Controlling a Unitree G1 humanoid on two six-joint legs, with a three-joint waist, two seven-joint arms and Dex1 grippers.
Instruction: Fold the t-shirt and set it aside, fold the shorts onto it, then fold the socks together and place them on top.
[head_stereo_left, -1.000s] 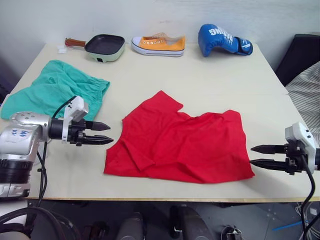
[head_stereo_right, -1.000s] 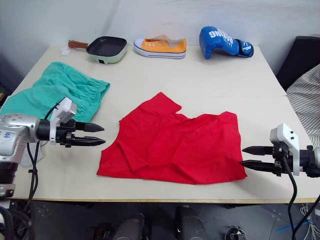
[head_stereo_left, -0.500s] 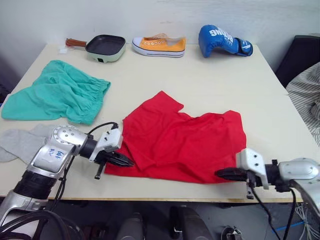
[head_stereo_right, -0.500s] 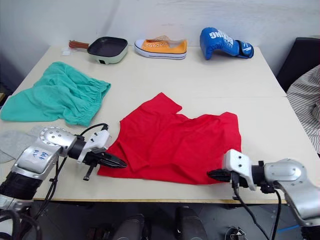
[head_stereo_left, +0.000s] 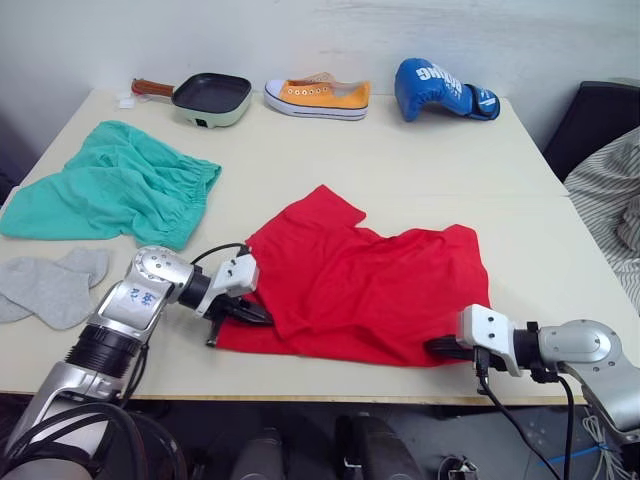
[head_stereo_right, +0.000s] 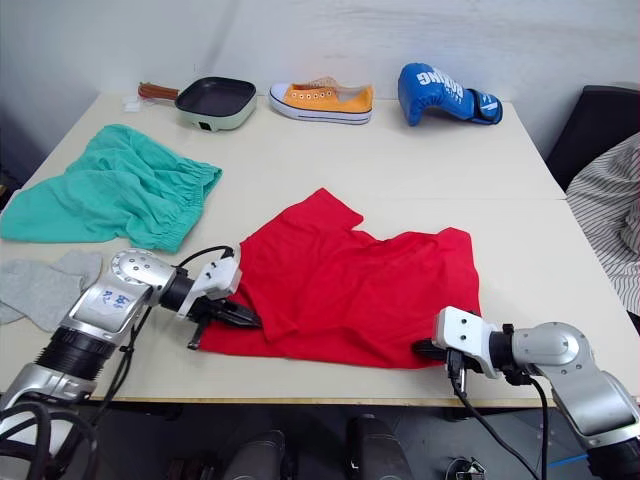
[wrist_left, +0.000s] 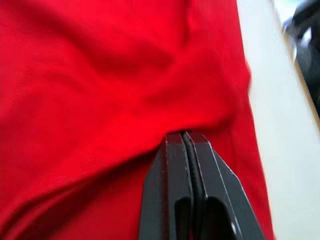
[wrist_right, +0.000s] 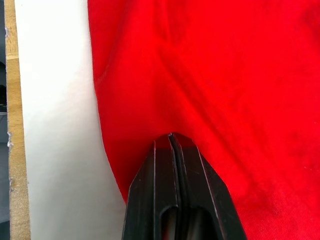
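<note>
My left pincer (head_stereo_left: 250, 313) is pinched closed at the near left edge of the t-shirt (head_stereo_left: 370, 285); my left wrist view shows the two fingers (wrist_left: 172, 190) pressed together with red cloth bunched at their tips. My right pincer (head_stereo_left: 437, 347) is likewise closed at the near right corner of the t-shirt, its fingers (wrist_right: 165, 195) flat against each other over the red fabric, close to the table (head_stereo_left: 420, 160) edge. I cannot tell for certain whether either one actually has cloth between its fingers.

The t-shirt lies rumpled at the middle of the table, one sleeve pointing toward 11 o'clock. The shorts (head_stereo_left: 110, 190) lie well apart from it, out at about 10 o'clock, spread loosely with the gathered waistband facing the t-shirt. The socks (head_stereo_left: 50, 290) rest at 9 o'clock from the t-shirt, near the left edge of the table and just on the near side of the shorts.

Along the far edge of the table, from 11 to 1 o'clock, sit a small green pan (head_stereo_left: 208, 96), an orange sneaker (head_stereo_left: 318, 96) and a blue boxing glove (head_stereo_left: 440, 88).
</note>
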